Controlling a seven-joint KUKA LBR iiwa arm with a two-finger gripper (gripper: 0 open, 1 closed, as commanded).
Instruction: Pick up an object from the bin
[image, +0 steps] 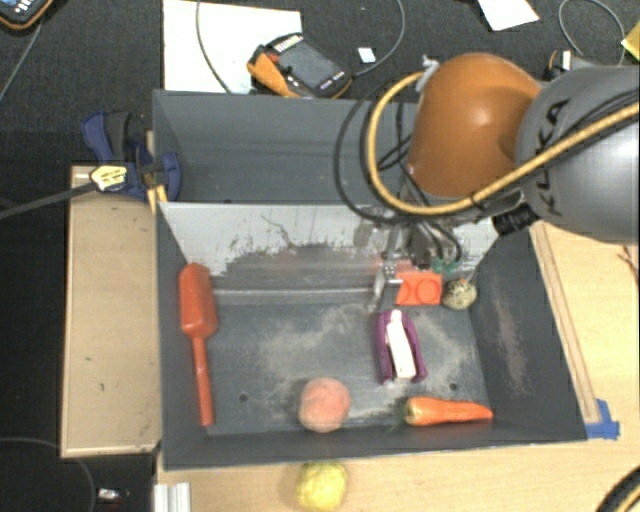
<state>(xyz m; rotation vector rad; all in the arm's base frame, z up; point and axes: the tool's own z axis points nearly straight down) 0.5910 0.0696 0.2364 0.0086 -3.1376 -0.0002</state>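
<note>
Claw (398, 272) opening unclear | above blocky orange brick (420, 290) | smooth speckled ball (460, 294) beside brick

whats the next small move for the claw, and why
Probably ease straight down: the claw hangs over the orange block near the back wall of the bin. A speckled egg sits close beside the block, so a sideways drift looks risky.

grey bin (290, 335): red-orange scoop (197, 325), pink ball (324, 404), orange carrot (452, 411), purple-and-white piece (398, 348), seemingly speckled egg (460, 294).
</note>
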